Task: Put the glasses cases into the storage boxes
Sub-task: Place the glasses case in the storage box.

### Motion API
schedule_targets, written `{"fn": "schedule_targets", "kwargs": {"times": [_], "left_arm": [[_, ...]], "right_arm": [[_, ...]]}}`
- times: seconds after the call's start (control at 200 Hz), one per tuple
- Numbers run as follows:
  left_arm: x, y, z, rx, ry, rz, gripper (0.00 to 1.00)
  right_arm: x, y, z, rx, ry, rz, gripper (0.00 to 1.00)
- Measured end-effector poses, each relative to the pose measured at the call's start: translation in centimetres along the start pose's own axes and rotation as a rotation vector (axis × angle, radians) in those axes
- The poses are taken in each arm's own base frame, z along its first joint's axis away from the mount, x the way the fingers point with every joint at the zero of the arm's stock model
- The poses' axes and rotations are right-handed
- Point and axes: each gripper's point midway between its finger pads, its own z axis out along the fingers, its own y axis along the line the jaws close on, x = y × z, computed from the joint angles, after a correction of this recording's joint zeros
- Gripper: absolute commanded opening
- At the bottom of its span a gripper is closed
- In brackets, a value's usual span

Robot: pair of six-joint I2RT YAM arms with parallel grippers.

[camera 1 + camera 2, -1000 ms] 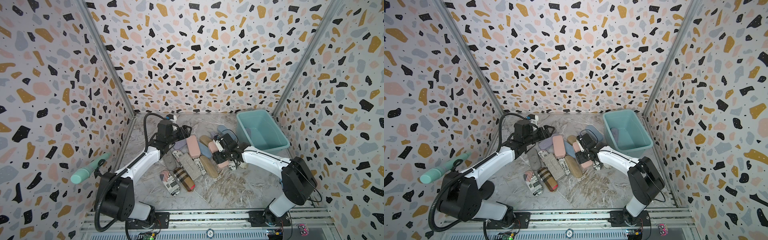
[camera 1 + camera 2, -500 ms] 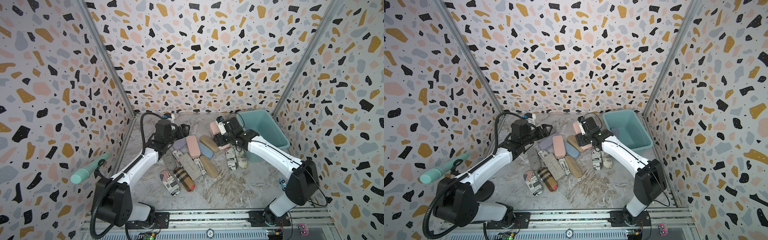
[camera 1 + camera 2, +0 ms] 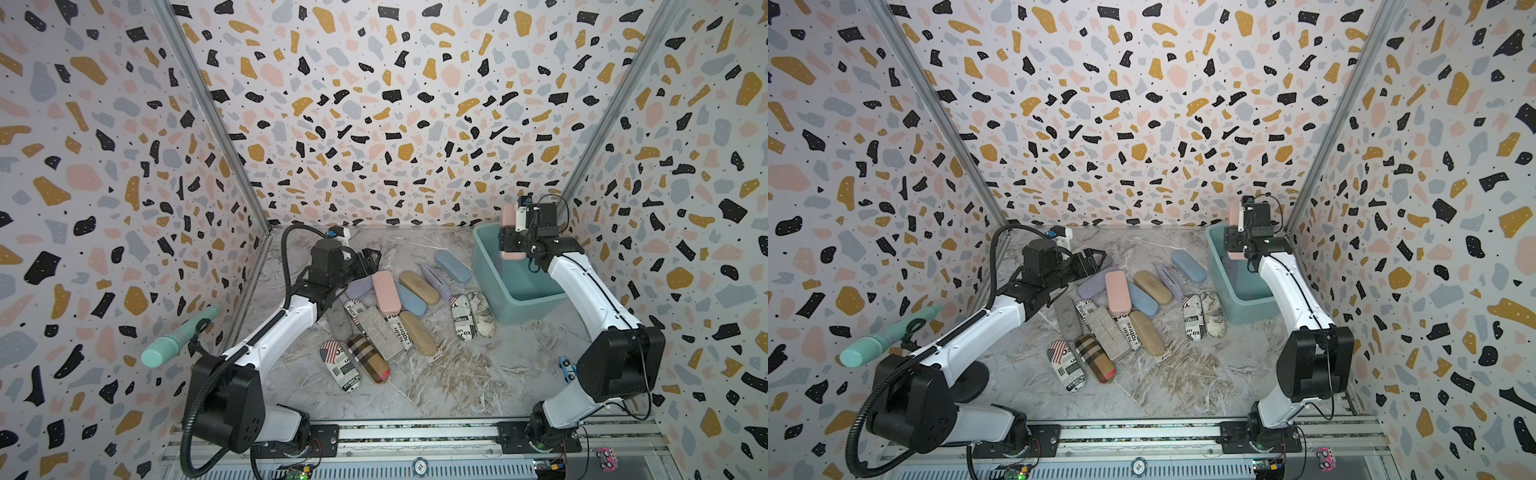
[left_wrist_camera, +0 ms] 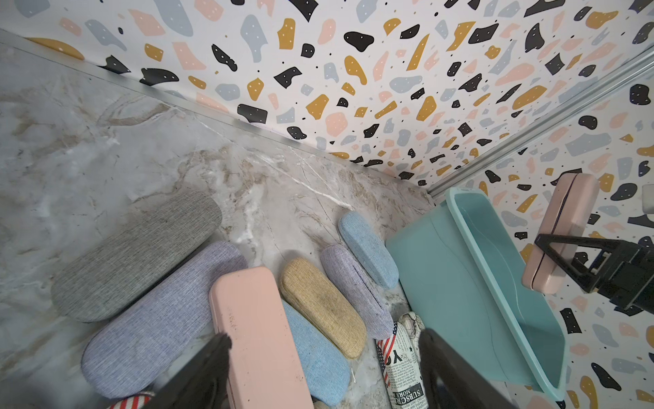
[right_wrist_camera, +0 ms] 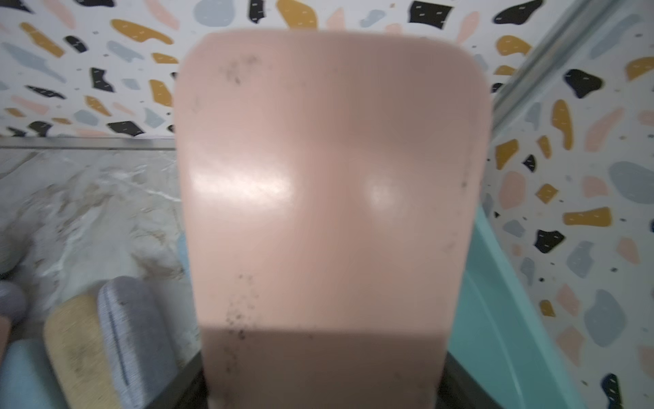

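Note:
My right gripper point(image 3: 509, 243) point(image 5: 325, 389) is shut on a pink glasses case point(image 3: 508, 220) point(image 3: 1234, 224) point(image 5: 329, 194) and holds it upright over the far end of the teal storage box point(image 3: 528, 309) point(image 3: 1246, 309) point(image 4: 442, 276). The case fills the right wrist view. Several more glasses cases lie in a pile on the marble floor left of the box, among them a second pink one point(image 3: 386, 291) point(image 4: 258, 336), a tan one point(image 3: 419, 286), a blue one point(image 3: 453, 266) and a brown plaid one point(image 3: 368, 357). My left gripper point(image 3: 370, 262) point(image 4: 325, 354) hovers open over the pile's far left end, holding nothing.
A mint-green ribbed cylinder point(image 3: 178, 336) sticks out from the left wall beside my left arm. A small blue toy car point(image 3: 567, 368) lies by my right arm's elbow. Patterned walls close in on three sides, and the mounting rail point(image 3: 415, 432) runs along the front.
My right arm lifted the pink case off the pile and swung it right and back, up over the box. My left gripper barely shifted above the pile.

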Motion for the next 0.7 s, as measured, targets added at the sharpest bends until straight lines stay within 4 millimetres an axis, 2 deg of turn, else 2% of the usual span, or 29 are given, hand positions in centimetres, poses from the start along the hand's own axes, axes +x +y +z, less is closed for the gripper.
{"fn": "schedule_targets", "kwargs": {"times": [0.1, 0.225, 0.31, 0.466, 0.566, 0.701], "left_arm": [[0.0, -0.1, 0.0, 0.006, 0.002, -0.001, 0.84], [0.2, -0.1, 0.1, 0.009, 0.008, -0.003, 0.84], [0.4, 0.1, 0.4, 0.006, 0.015, -0.005, 0.84], [0.8, 0.5, 0.8, -0.003, 0.027, -0.009, 0.84], [0.9, 0.6, 0.9, -0.005, 0.032, -0.010, 0.84], [1.0, 0.7, 1.1, -0.008, 0.037, -0.012, 0.84]], "right_arm": [[0.4, -2.8, 0.6, 0.047, -0.002, 0.032, 0.67], [2.2, -4.4, 2.8, 0.067, 0.033, 0.051, 0.67], [4.1, -4.4, 5.0, 0.061, 0.084, 0.049, 0.68], [8.8, -3.9, 8.8, 0.045, 0.213, 0.035, 0.68], [10.9, -3.6, 10.1, 0.030, 0.269, 0.025, 0.69], [12.6, -3.2, 11.3, 0.014, 0.318, 0.009, 0.71]]}}
